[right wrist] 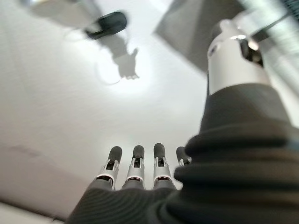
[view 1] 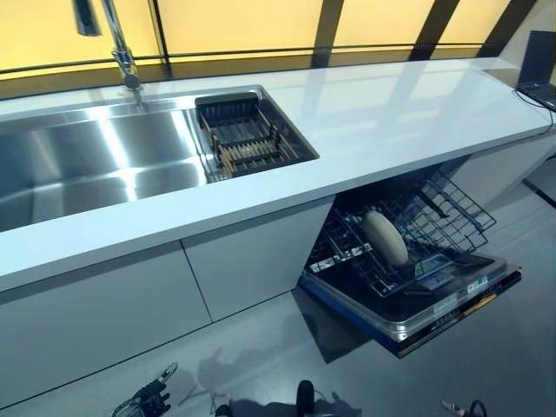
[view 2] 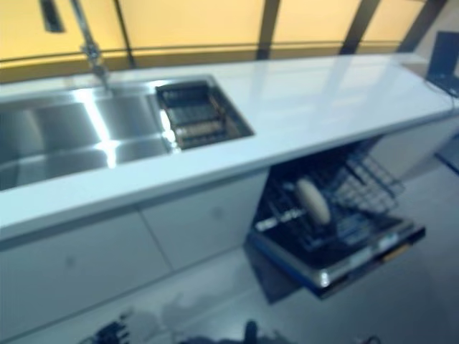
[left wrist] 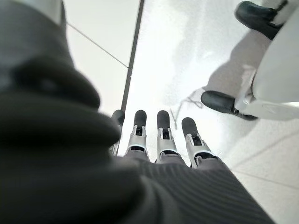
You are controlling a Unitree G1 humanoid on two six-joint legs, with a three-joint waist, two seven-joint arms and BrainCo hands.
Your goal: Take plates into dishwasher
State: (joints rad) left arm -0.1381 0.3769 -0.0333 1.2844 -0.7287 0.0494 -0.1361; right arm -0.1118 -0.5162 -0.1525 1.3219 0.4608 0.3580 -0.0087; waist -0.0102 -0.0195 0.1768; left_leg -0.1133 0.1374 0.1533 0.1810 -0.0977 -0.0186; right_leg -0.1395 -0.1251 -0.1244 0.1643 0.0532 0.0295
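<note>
Plate racked, both hands hanging empty

A pale plate point(view 1: 385, 237) stands on edge in the pulled-out rack point(view 1: 452, 213) over the open dishwasher door point(view 1: 417, 317), below the right end of the counter point(view 1: 373, 122). The left hand point(left wrist: 161, 135) and right hand point(right wrist: 135, 170) hang over the floor, fingers straight, holding nothing. Judged next: look for more plates before reaching; none shows in the sink point(view 1: 95, 161).

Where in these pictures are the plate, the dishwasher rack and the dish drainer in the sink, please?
plate point(view 1: 385, 237), left eye view, middle of its pale face.
dishwasher rack point(view 1: 453, 211), left eye view, wire grid right of the plate.
dish drainer point(view 1: 244, 132), left eye view, its dark slatted floor.
</note>
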